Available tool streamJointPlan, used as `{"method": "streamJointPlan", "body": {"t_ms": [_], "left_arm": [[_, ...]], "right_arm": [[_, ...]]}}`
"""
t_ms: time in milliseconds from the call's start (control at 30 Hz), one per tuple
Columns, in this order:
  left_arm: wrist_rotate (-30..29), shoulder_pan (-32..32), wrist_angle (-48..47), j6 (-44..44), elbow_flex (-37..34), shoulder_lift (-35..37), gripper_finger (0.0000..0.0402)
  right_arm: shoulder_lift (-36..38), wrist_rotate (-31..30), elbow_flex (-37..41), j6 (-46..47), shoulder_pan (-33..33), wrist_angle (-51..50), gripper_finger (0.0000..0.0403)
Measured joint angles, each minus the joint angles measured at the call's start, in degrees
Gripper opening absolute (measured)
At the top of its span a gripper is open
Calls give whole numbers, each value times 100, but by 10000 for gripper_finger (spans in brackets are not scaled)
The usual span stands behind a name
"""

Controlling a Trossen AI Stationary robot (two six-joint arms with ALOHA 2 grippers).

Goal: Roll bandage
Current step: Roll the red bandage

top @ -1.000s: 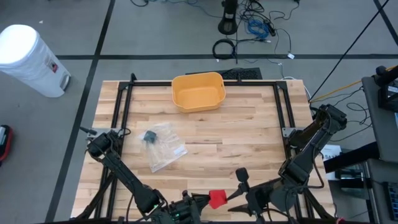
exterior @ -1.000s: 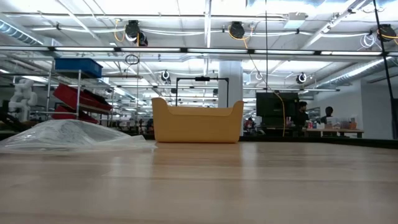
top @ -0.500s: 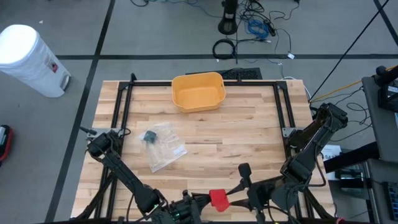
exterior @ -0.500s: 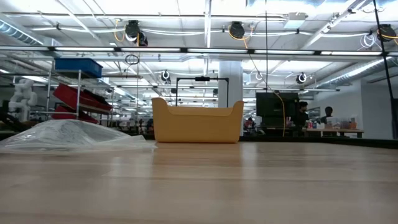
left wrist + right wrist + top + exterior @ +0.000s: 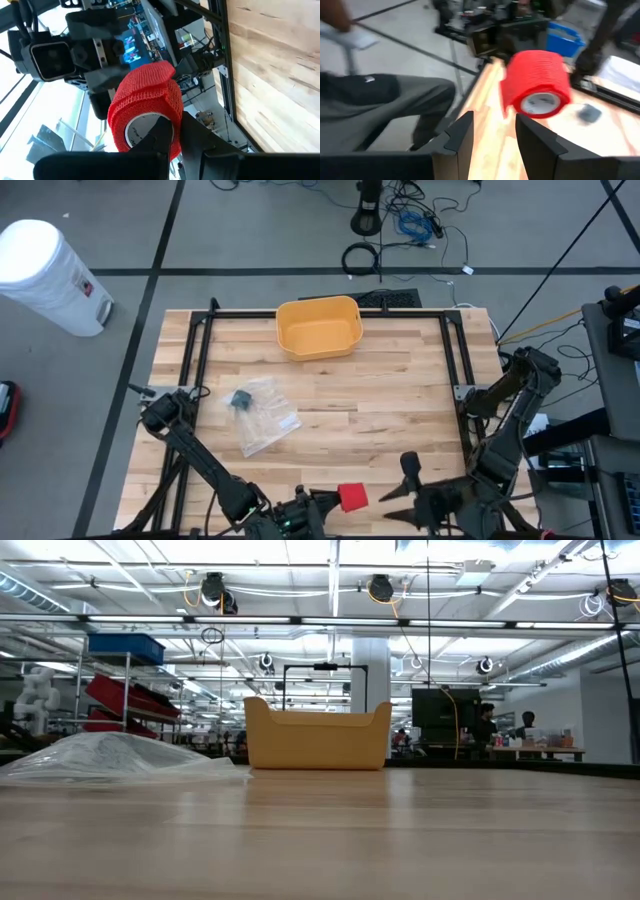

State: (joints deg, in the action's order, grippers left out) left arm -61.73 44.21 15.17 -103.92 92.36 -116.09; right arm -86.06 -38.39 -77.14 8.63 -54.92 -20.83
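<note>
Table's front edge: right gripper (image 5: pixel 402 498) backed off red bandage roll (image 5: pixel 352 498).

From my remote station I saw two dark, jointed arms mounted beside the table (image 5: pixel 400 395): the left arm (image 5: pixel 195 455) slim and black with loose cabling, the right arm (image 5: pixel 510 415) bulkier, its matte black fingers (image 5: pixel 460 135) flat, angular and wedge-shaped.

Rough red woven bandage roll (image 5: pixel 146 111) on a glossy core; matt planked wooden table (image 5: pixel 390 400).
</note>
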Motion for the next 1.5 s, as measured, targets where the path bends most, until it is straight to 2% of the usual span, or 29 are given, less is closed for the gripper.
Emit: {"method": "streamJointPlan", "body": {"t_ms": [167, 267, 333, 433, 567, 700, 933, 1033, 1200, 1367, 1500], "left_arm": [[4, -63, 235, -144, 0, -3, 27], [71, -102, 441, -147, 0, 6, 27], [77, -101, 484, -80, 81, 14, 27], [160, -96, 511, 385, 195, 31, 27], [176, -96, 543, 963, 199, 37, 27], [179, -96, 552, 1140, 199, 37, 27], [193, -118, 717, 1856, 199, 37, 27], [194, -130, 680, 2297, 197, 37, 27], [198, -155, 677, 3014, 197, 37, 27], [241, -160, 670, 3281, 197, 37, 27], [306, -157, 665, 3313, 195, 37, 27]], "right_arm": [[-133, -243, -4, 244, 114, -39, 130], [-381, -363, 4, -261, 2, -116, 130], [-498, -885, 4, -849, -158, 15, 130], [-661, -1595, 4, -2394, -443, 408, 130], [-936, -2179, 4, -4838, -780, 1281, 130], [-1246, -2855, 4, -6815, -794, 2186, 130], [-1740, -3061, -4, -9314, -473, 3464, 130], [-1814, -3037, -4, -9757, -386, 3721, 130], [-1787, -3058, -4, -9953, -366, 4116, 130], [-1753, -3021, -4, -10584, -412, 5065, 130], [-1755, -2938, -4, -10843, -400, 5238, 130]]}}
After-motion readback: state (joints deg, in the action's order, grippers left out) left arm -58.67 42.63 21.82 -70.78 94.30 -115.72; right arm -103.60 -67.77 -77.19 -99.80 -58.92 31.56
